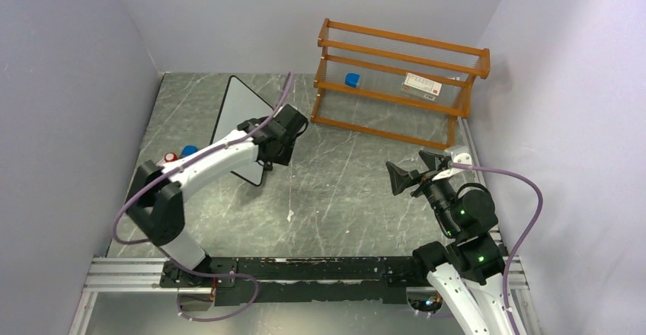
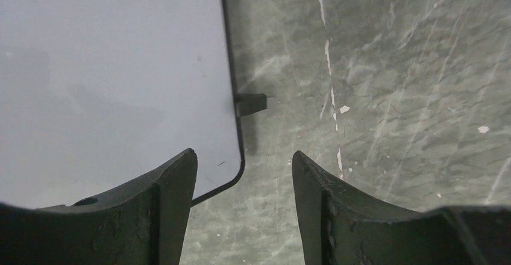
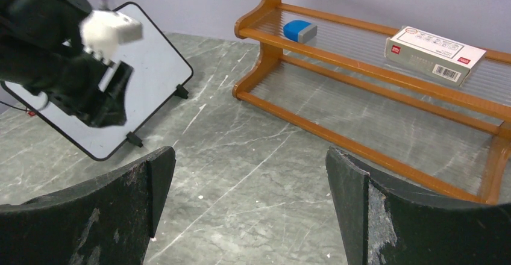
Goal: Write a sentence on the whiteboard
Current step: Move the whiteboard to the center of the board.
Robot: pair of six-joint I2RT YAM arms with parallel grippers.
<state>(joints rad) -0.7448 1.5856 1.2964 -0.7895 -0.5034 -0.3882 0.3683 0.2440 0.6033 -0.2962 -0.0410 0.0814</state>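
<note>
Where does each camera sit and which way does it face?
Top external: above and behind, looking down on table, left arm, right arm, whiteboard, rack.
Left wrist: looks down on the whiteboard's corner between its own open jaws.
Right wrist: faces across the table toward rack and whiteboard, own jaws open.
Shared: whiteboard, in all three.

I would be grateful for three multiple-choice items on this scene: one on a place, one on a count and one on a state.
1. Which rack shelf holds the blue eraser? A top B middle C bottom
2. How many things lie on the rack? A one B two C four
3. How is the right gripper? A open, empty B shut, empty C shut on the eraser
Key: 1 B, shelves show above and below it; 2 B, eraser and white box; 3 A, fingers apart, nothing between.
</note>
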